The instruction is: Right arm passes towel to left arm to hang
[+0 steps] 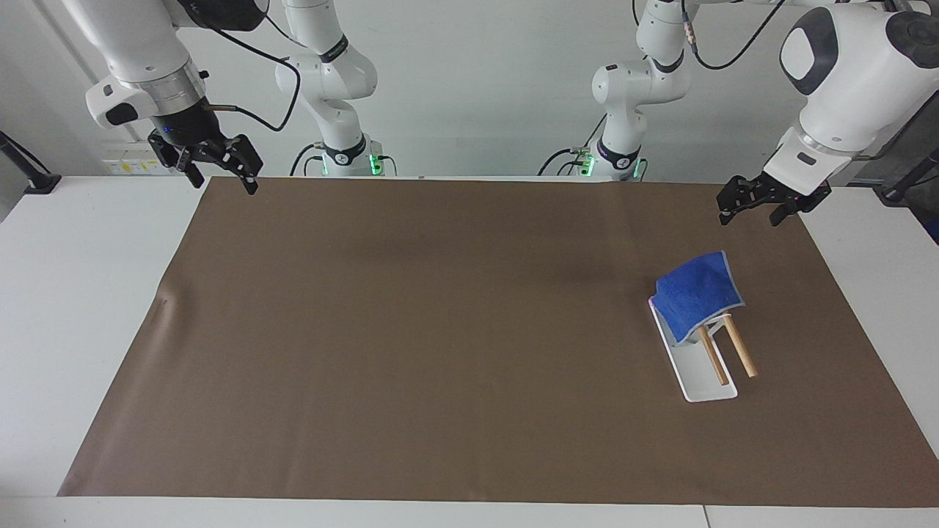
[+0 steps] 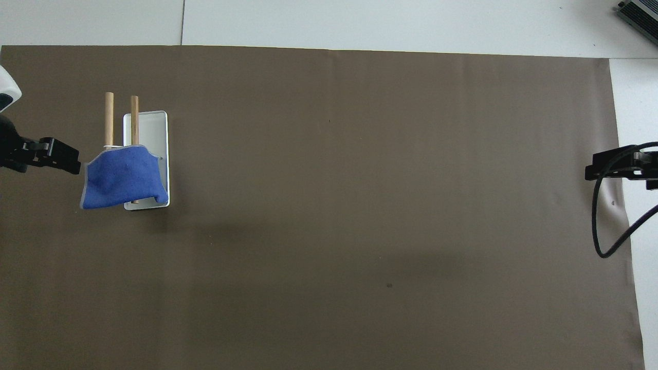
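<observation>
The blue towel (image 1: pixel 695 295) (image 2: pixel 122 177) hangs draped over the two wooden rods (image 1: pixel 739 355) (image 2: pixel 109 115) of a small white rack (image 1: pixel 708 387) (image 2: pixel 151 126) at the left arm's end of the table. Nothing holds the cloth. My left gripper (image 1: pixel 748 214) (image 2: pixel 69 158) hovers open and empty, up in the air beside the towel, over the mat's edge. My right gripper (image 1: pixel 224 180) (image 2: pixel 596 169) waits open and empty above the mat's corner at the right arm's end.
A large brown mat (image 1: pixel 440 330) (image 2: pixel 360 205) covers most of the white table (image 1: pixel 88 293). A black cable (image 2: pixel 601 231) loops down from the right wrist. A grey device (image 2: pixel 640 13) sits at the table's corner farthest from the robots.
</observation>
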{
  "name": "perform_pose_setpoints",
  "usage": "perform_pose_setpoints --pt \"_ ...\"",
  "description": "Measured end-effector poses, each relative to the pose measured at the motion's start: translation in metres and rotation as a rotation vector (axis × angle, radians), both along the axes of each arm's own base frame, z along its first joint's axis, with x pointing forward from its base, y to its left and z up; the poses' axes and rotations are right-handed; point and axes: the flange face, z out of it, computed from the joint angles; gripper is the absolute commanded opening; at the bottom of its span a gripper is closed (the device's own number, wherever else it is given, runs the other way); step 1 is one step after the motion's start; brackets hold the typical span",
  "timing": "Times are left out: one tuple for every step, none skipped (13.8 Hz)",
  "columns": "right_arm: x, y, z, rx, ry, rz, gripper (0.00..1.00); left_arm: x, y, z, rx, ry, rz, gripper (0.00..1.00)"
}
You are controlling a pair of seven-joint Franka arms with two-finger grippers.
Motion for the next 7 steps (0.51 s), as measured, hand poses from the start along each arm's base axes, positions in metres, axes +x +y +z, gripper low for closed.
perform_pose_setpoints --pt "0.0 0.0 0.0 0.0 0.0 0.0 1.0 -0.001 -0.001 0.003 0.0 0.003 -0.002 0.91" --pt "0.0 0.0 0.0 0.0 0.0 0.0 1.0 -0.003 -0.003 0.006 -0.001 0.008 -0.005 0.91" --pt "0.0 0.0 0.0 0.0 0.0 0.0 1.0 -0.005 -0.004 0.008 -0.005 0.011 -0.006 0.92" --pt "0.0 0.0 0.0 0.0 0.0 0.0 1.0 -0.006 -0.006 0.012 -0.014 0.009 -0.007 0.94" --pt "0.0 0.0 0.0 0.0 0.0 0.0 1.0 -0.008 -0.007 0.016 -0.022 0.005 -0.007 1.0" --pt "0.0 0.0 0.0 0.0 0.0 0.0 1.0 -0.01 -0.008 0.02 -0.025 -0.001 -0.008 1.0" --pt "0.0 0.0 0.0 0.0 0.0 0.0 1.0 -0.011 -0.008 0.024 -0.026 -0.009 -0.009 1.0"
